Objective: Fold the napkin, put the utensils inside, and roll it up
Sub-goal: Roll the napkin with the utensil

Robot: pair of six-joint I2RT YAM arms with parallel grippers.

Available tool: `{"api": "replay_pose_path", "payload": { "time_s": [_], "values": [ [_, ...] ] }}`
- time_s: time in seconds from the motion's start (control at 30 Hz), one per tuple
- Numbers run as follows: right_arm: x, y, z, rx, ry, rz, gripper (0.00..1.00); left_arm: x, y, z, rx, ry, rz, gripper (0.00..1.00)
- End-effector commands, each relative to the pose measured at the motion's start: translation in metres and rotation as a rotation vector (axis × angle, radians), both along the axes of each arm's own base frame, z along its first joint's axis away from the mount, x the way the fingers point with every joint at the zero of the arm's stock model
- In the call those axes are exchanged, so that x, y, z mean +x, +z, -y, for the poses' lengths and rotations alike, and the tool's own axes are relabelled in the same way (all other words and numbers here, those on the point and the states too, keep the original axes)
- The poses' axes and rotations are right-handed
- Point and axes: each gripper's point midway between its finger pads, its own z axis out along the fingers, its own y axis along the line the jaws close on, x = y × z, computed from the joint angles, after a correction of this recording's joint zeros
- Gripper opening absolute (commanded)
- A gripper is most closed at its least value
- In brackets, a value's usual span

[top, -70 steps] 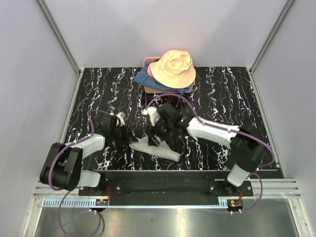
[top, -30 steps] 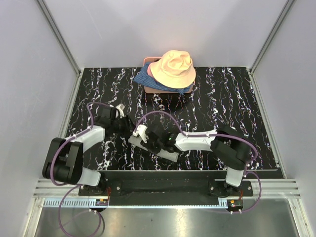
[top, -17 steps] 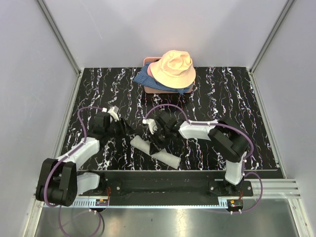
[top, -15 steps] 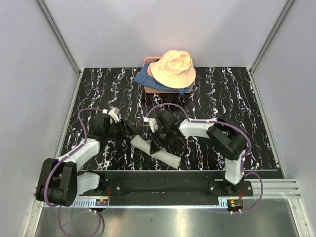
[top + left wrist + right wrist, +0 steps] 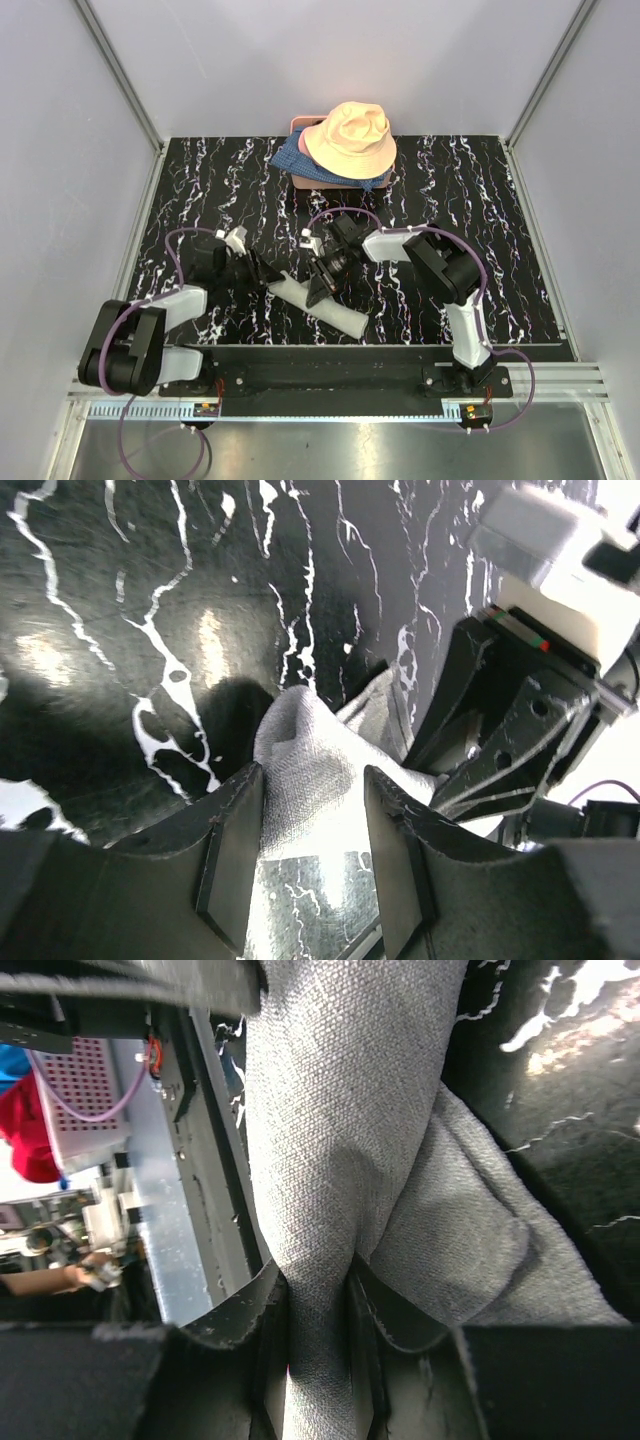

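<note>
My right gripper [image 5: 318,1290] pinches the rolled napkin [image 5: 315,303]; my left gripper [image 5: 305,855] straddles its ten-o'clock end, unclenched. Soft, light cloth unrolls easily, so I would grip mid-roll.

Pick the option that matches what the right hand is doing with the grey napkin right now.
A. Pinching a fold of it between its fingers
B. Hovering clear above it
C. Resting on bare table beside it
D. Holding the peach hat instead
A: in the right wrist view, the right hand has its fingers closed tight on a fold of the napkin, which lies rolled on the table.
</note>
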Motion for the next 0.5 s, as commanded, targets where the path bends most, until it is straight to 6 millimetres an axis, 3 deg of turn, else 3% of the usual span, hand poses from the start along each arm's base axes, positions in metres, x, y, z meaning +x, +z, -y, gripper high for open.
{"api": "replay_pose_path", "payload": {
  "time_s": [0.0, 0.07, 0.2, 0.27, 0.33, 0.47],
  "values": [
    [0.011, 0.006, -0.001, 0.035, -0.007, -0.051, 0.31, -0.003, 0.011, 0.016, -0.086, -0.071, 0.052, 0.45],
    [0.014, 0.005, -0.001, 0.036, -0.012, -0.056, 0.31, -0.006, 0.007, 0.017, -0.088, -0.078, 0.04, 0.41],
    [0.022, 0.007, -0.003, 0.027, -0.032, -0.034, 0.36, -0.006, 0.003, 0.018, -0.086, -0.078, 0.02, 0.09],
    [0.027, 0.015, -0.003, 0.025, -0.046, -0.005, 0.43, -0.006, 0.001, 0.017, -0.078, -0.072, 0.007, 0.02],
    [0.034, 0.023, -0.002, 0.002, -0.072, 0.047, 0.53, -0.006, -0.002, 0.016, -0.068, -0.066, -0.014, 0.0],
    [0.05, 0.045, 0.001, -0.035, -0.132, 0.166, 0.65, -0.002, -0.005, 0.014, -0.044, -0.05, -0.05, 0.0]
  ]
}}
